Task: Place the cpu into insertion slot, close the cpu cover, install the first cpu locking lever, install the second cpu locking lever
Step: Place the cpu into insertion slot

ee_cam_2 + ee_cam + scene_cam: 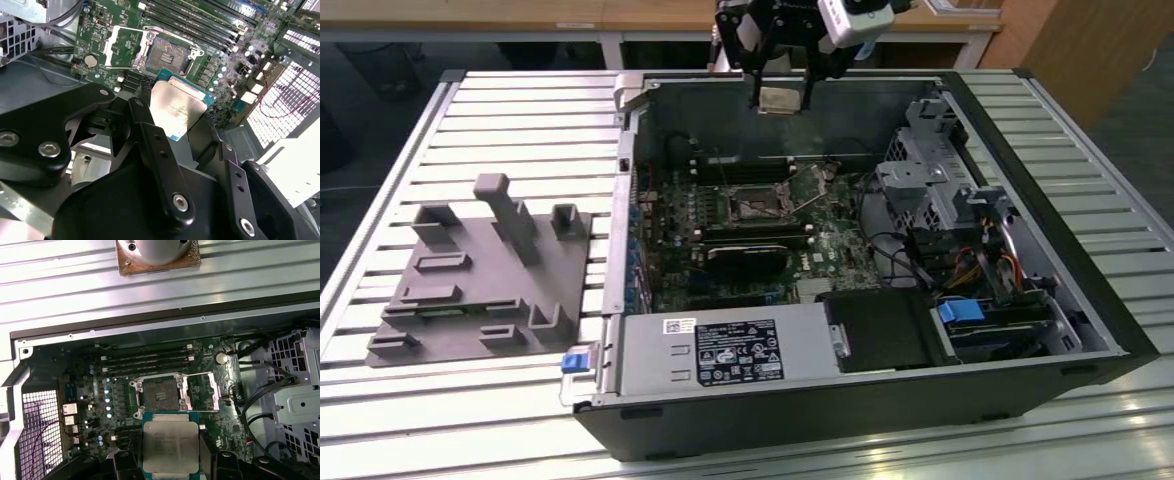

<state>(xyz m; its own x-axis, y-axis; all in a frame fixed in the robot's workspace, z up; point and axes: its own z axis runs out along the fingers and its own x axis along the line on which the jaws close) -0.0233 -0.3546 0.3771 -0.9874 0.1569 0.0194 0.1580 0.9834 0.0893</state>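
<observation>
One open computer case (854, 415) lies below our claw (782, 96), and we see its green motherboard (225, 385) facing up. The claw is clamped on the cpu (170, 447), holding it flat, well above the board. Below the claw, the cpu cover (186, 394) lies swung open just beside the bare insertion slot (159, 396).

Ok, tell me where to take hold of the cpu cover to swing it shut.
Probably its free rail, the one farthest from the insertion slot, coming from above: the cpu cover lies swung open beside the slot, a thin frame around a window. The claw is shut on the cpu.
</observation>
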